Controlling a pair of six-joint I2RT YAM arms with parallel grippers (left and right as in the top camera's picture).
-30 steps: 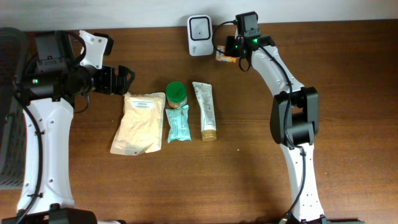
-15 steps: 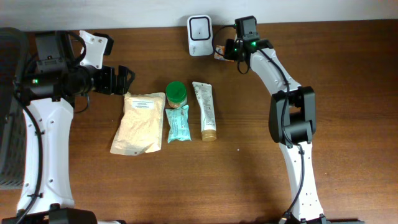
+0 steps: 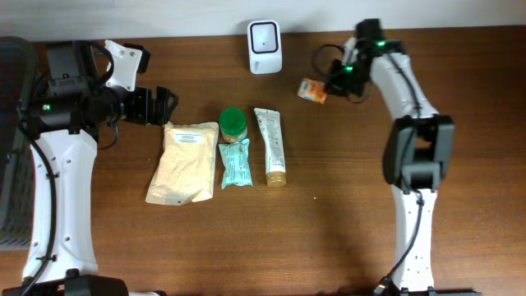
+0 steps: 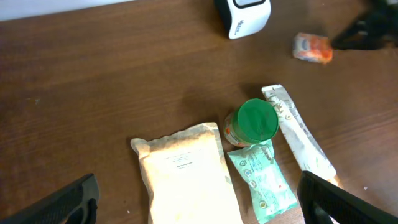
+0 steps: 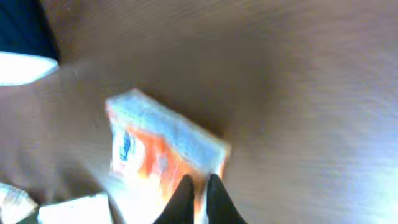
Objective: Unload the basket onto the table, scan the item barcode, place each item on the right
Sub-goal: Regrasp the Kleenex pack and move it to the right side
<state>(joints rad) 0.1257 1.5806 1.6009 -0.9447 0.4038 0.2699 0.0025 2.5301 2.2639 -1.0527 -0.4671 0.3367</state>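
The right gripper (image 3: 329, 84) is closed, its jaws pinching the edge of the orange packet (image 3: 311, 90), seen blurred in the right wrist view. The packet sits right of the white scanner (image 3: 265, 35), apart from it, near the table's (image 3: 329, 230) back edge; whether it touches the table I cannot tell. The left gripper (image 3: 168, 105) hangs wide open, holding nothing, high above the table. Beside the tan pouch (image 3: 182, 160) lie a green-lidded jar (image 3: 233, 123), a teal sachet (image 3: 236, 163) and a tube (image 3: 271, 146).

Lab checkout mock-up, wooden table (image 3: 329, 214), scanner (image 3: 265, 35), groceries (image 3: 234, 160)
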